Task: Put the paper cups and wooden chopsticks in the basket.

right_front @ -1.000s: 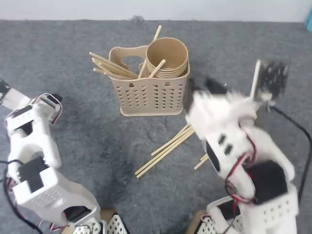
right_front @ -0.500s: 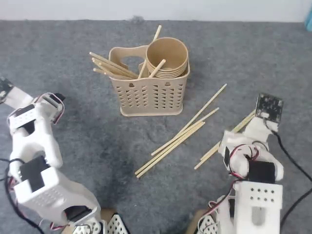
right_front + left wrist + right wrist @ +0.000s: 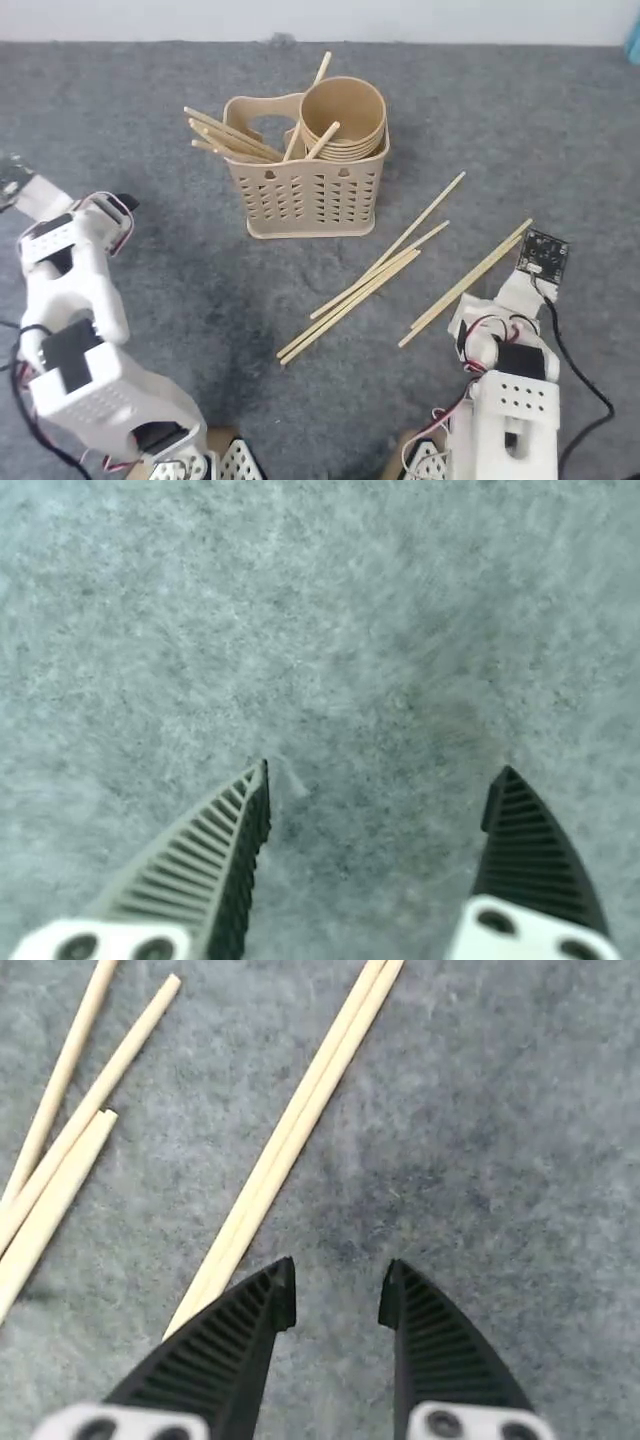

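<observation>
**Both grippers open and empty; six chopsticks loose on the carpet**

Left gripper (image 3: 384,770): the ribbed black fingers (image 3: 235,850) are spread wide with nothing between them, above bare carpet (image 3: 330,610), a grey, fuzzy felt.

Right gripper (image 3: 340,1263): ribbed fingers (image 3: 240,1340) parted by a narrow gap, nothing held. A pair of chopsticks (image 3: 300,1130), pale, smooth wood, lies flat side by side, its near end just beside one finger.

In the high view this pair (image 3: 468,283) runs diagonally from near left to far right. Four loose sticks (image 3: 365,285) lie on a similar diagonal between the pair and the basket (image 3: 310,195).

The basket is beige plastic with perforated walls and stands upright. Stacked brown paper cups (image 3: 343,120) sit in its right half, mouths up. Some sticks in the basket (image 3: 230,137) lean out over the left rim, tips pointing left
</observation>
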You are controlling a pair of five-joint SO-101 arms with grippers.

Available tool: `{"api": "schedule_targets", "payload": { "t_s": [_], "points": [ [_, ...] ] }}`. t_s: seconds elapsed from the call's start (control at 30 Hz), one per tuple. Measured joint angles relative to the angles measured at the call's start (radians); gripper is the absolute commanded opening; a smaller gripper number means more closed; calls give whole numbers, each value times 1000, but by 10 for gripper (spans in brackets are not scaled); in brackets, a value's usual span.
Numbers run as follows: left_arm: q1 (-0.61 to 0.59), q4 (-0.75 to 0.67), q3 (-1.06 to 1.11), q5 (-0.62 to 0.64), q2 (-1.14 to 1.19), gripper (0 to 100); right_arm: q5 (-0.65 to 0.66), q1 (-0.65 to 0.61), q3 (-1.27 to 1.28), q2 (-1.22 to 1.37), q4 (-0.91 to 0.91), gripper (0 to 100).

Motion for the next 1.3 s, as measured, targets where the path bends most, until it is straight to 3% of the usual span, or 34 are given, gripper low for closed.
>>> {"api": "schedule_targets", "payload": {
  "t_s": [0.17, 0.2, 0.3, 0.5, 0.6, 0.73, 0.8, 1.07, 1.3],
  "points": [
    [12, 44, 0, -31, 0, 15, 0, -2, 2, 0, 0, 140],
    [11, 54, 0, -31, 0, 4, -2, 0, 2, 0, 0, 140],
    [8, 66, 0, -37, 0, 12, -2, -3, 14, -3, 0, 140],
    [61, 160, 60, -236, -43, 12, -2, -2, 77, -6, -55, 139],
    [100, 178, 164, -334, -138, 12, -5, -3, 100, -6, -91, 132],
    [161, 187, 308, -440, -336, 12, -5, -3, 100, -6, -97, 0],
    [203, 207, 377, -505, -465, 12, -5, -2, 100, -6, -100, 31],
    [514, 535, 462, -641, -968, 12, -11, 126, 100, -6, -189, 36],
    [844, 736, 282, -638, -927, 12, -57, 331, 190, -6, -502, 41]
  ]
}}
